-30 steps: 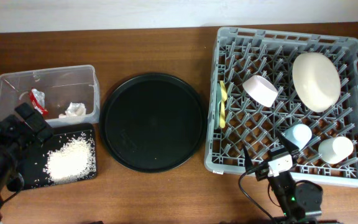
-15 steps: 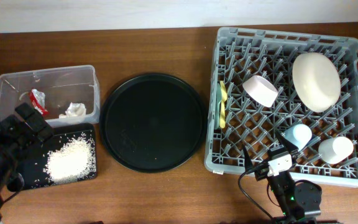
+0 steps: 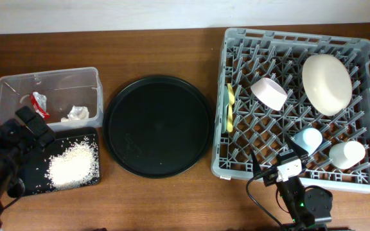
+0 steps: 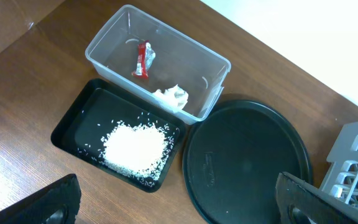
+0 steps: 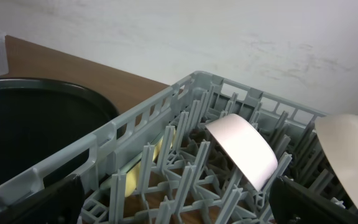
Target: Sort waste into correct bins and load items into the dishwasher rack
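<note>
The clear tub (image 3: 99,96) at the left holds the red wrapper (image 3: 38,102) and the white tissue (image 3: 78,113). Just in front of it, the shallow black tray (image 3: 90,136) carries the heap of rice grains (image 3: 72,163). The grey rack (image 3: 218,138) on the right holds the cream bowl-plate (image 3: 327,83), small bowl (image 3: 268,93), blue cup (image 3: 309,138), white cup (image 3: 347,154) and yellow spoon (image 3: 230,106). My left gripper (image 3: 34,128) hangs open over the black tray's left end. My right gripper (image 3: 276,154) is open above the rack's front edge. Both are empty.
A large round black tray (image 3: 158,125) lies between the bins and the rack, with nothing on it. Bare wooden table (image 3: 172,205) runs along the front. The back wall is close behind the rack (image 5: 104,149) in the right wrist view.
</note>
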